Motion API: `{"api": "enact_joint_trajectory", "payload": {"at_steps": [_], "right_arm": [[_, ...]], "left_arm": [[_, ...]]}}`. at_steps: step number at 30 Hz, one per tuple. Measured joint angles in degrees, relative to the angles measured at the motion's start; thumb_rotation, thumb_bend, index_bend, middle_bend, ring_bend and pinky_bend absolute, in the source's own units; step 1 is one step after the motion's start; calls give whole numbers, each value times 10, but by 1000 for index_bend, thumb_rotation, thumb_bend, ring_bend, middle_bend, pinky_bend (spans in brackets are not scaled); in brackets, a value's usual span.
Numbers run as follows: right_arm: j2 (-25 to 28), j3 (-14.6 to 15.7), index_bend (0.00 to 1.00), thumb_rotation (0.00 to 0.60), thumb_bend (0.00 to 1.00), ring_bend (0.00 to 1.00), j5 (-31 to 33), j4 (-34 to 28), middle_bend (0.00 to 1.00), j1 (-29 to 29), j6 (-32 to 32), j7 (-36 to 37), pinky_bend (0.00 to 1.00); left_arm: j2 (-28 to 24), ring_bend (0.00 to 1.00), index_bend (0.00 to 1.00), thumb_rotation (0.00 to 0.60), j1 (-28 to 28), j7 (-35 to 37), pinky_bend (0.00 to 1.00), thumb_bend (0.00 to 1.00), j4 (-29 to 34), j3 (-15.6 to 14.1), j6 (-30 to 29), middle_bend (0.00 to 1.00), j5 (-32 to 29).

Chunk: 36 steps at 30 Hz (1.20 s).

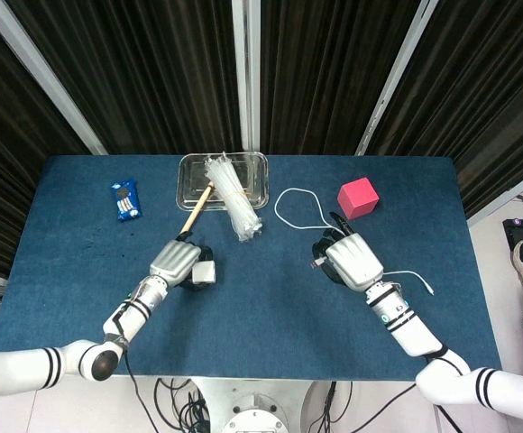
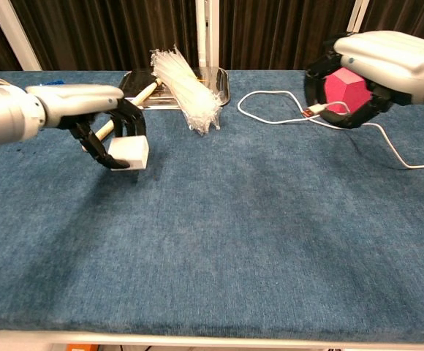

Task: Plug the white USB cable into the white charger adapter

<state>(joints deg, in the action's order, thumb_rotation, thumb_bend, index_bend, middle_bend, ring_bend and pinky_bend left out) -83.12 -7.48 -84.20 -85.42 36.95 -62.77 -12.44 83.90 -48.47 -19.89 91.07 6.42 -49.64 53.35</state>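
The left hand (image 2: 99,117) grips the white charger adapter (image 2: 129,152) between curled fingers (image 2: 88,142), raised just above the desk (image 2: 219,241) left of its middle. The right hand (image 2: 376,62) pinches the plug end of the white USB cable (image 2: 270,113) between thumb and fingers, in front of the pink block (image 1: 358,197). The cable loops toward the rear edge, near the clear tray (image 1: 189,171) holding the bundle of straws (image 2: 186,91).

Open cloth between your hands

Bare blue table (image 2: 270,219) lies between them; the straw bundle (image 2: 186,88), tray (image 1: 189,171) and pink cube (image 1: 358,197) crowd the far side.
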Motion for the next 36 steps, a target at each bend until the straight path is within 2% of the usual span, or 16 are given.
{"api": "enact_joint_trajectory", "payload": {"at_steps": [5,14,23,29,36], "right_arm": [[-19,-17,642,600,421,310,44,-38,509,11,14,-64,66],[-80,-59,649,600,422,312,154,-90,510,48,27,-188,66],[-136,-97,652,600,422,311,244,-99,512,91,17,-261,66],[-161,-114,653,600,422,311,292,-94,511,117,6,-287,66],[-170,-121,652,600,422,311,319,-79,510,129,6,-275,66]], "left_arm": [[-21,375,463,436,12,-22,128,204,49,2,-38,498,-20],[-32,375,463,435,22,-54,131,199,101,6,-88,499,-28],[-19,375,464,434,13,-90,136,193,120,24,-115,498,-44],[-10,375,464,436,0,-96,137,193,131,44,-119,498,-62],[1,375,464,436,-8,-103,137,193,135,50,-127,498,-60]]}}
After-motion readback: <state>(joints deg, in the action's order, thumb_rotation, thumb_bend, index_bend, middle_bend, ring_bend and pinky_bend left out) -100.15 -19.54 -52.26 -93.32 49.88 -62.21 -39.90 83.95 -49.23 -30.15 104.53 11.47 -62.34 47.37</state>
